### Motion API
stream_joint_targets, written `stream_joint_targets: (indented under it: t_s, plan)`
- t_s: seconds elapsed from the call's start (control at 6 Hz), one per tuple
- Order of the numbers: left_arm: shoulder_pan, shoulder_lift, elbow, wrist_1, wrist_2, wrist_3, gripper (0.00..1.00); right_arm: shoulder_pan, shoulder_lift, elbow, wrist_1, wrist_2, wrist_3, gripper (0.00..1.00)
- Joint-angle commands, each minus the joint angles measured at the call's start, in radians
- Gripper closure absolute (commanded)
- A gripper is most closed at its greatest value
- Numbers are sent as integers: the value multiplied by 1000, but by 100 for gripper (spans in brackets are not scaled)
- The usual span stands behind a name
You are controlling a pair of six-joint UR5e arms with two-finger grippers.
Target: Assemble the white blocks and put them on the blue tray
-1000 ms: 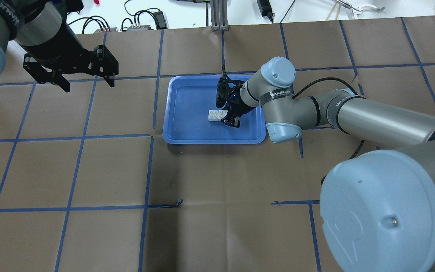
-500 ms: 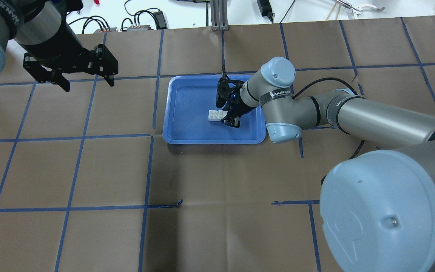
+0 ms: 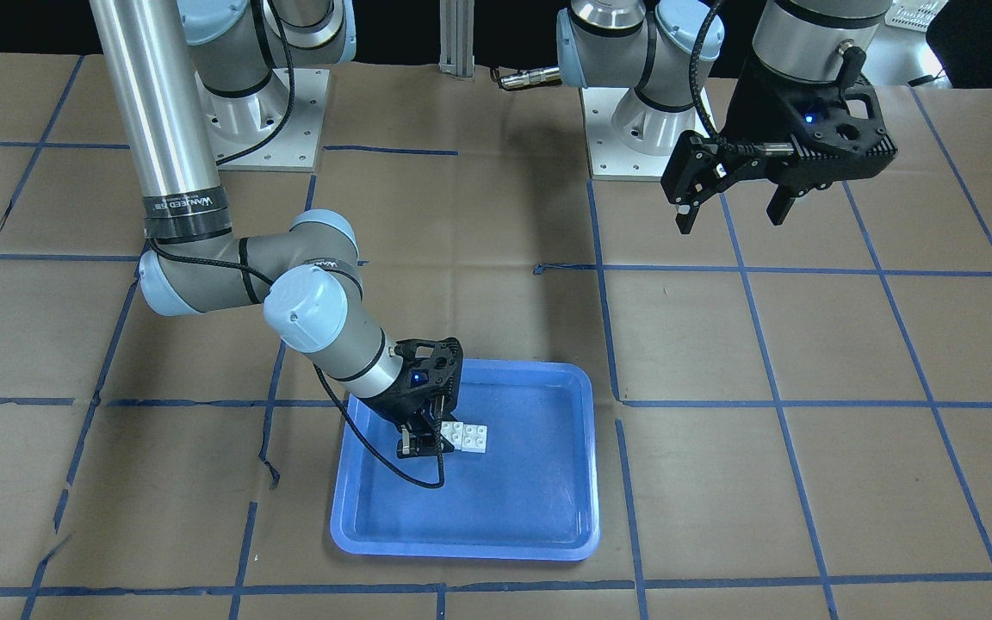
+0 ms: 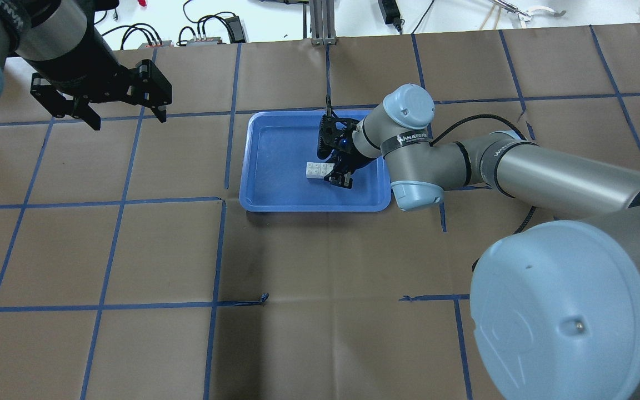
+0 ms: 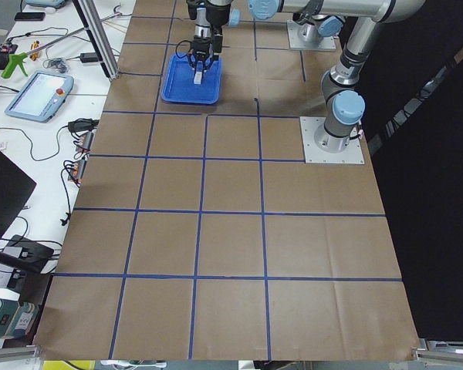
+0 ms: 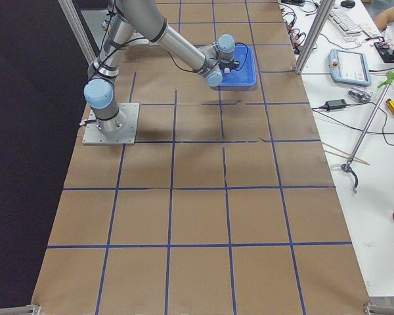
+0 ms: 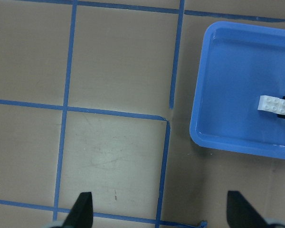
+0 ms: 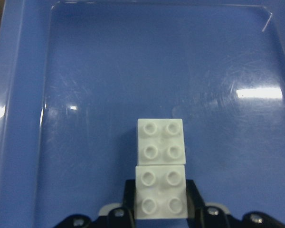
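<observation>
Two white blocks [image 4: 315,170] lie end to end, touching, on the bottom of the blue tray [image 4: 275,139]. They also show in the front view [image 3: 470,437] and the right wrist view [image 8: 160,142]. My right gripper [image 4: 329,171] reaches down into the tray [image 3: 505,491] with its fingers closed against the sides of the nearer block. My left gripper [image 4: 129,119] is open and empty, held above the table well to the tray's left. Its wrist view shows the blocks [image 7: 275,104] in the tray [image 7: 237,95].
The table is covered in brown paper with a grid of blue tape lines [image 4: 217,255]. Cables and power supplies [image 4: 203,33] lie beyond the far edge. A teach pendant [image 6: 349,65] and tools sit on a side bench.
My left gripper has drifted slightly towards the far left, still open. The right gripper and the blocks have not moved.
</observation>
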Motion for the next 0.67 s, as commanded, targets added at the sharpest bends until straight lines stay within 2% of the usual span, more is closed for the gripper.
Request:
stream_joint_targets:
  t_s: [0.0, 0.33, 0.5]
  plan:
    - [0, 1, 1, 1, 5, 4, 1, -1, 2, 0, 0, 4, 43, 41]
    - [3, 5, 1, 0, 9, 4, 1, -1, 2, 0, 0, 4, 43, 39]
    - [5, 7, -2, 0, 11, 4, 1, -1, 2, -2, -1, 6, 45, 29]
